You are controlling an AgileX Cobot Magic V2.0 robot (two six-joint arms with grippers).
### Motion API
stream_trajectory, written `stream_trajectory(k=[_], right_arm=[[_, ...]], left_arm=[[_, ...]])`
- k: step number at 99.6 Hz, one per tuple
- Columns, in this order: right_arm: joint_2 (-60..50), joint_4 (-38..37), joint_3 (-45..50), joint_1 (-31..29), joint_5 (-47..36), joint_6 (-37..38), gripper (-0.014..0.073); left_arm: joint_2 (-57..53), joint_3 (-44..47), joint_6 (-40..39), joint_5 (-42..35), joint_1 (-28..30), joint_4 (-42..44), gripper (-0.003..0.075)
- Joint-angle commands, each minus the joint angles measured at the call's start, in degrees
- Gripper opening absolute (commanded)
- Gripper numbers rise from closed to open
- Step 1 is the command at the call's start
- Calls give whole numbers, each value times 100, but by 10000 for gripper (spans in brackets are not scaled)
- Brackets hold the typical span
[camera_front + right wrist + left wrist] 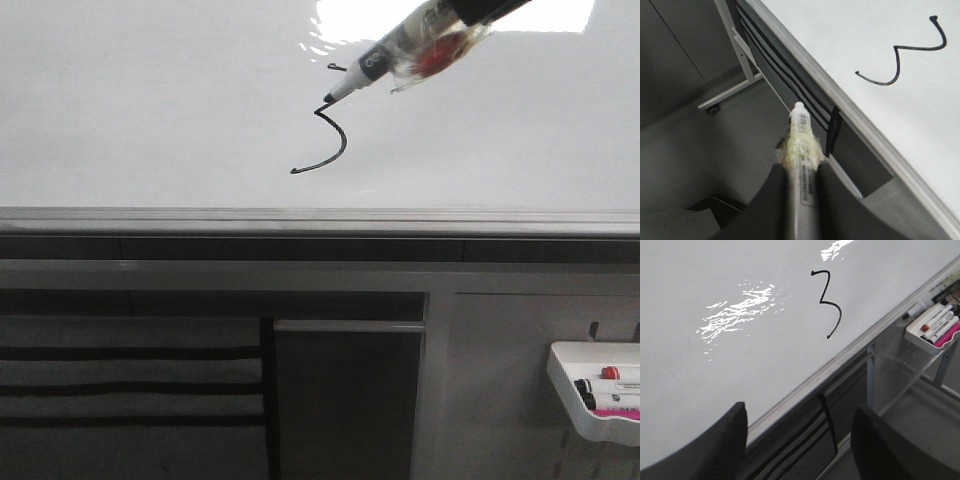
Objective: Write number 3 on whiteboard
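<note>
In the front view, a marker (385,58) is seen slanting down from the upper right, its dark tip lying over the middle bend of the number 3 (330,135) drawn in thin black line on the whiteboard (150,110). Whether the tip touches the board cannot be told. The upper part of the numeral is partly hidden behind the marker, and its long tail sweeps to the lower left. A grey rail (300,220) runs along the board's lower edge. A small white marker tray (575,395) holding markers is seen at the lower right, well below the board.

In the left wrist view, the whole numeral (826,302) is shown on the glossy board (715,365), well apart from the left gripper (797,445), whose two dark fingers (720,450) are spread with nothing between them. The tray (935,325) hangs just beyond the rail.

In the right wrist view, the right gripper (801,192) is seen with its fingers closed on the barrel of the marker (801,145), and the drawn figure (905,55) lies on the board (880,30) beyond.
</note>
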Motion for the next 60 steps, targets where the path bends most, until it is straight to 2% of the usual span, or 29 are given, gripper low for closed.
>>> stream_trajectory(k=[1, 23, 43, 60], right_arm=[[-127, 216, -143, 101, -162, -531, -62], [-52, 230, -154, 813, -548, -1571, -62], [171, 230, -222, 1416, -1046, -2410, -62], [228, 230, -222, 1532, -1106, -2880, -62]], left_arm=[[7, -172, 47, -267, 0, -332, 419], [17, -297, 1318, 76, -462, -837, 419], [582, -657, 1481, 572, -1166, -780, 419], [1291, -1064, 1947, 756, -1728, -705, 419]])
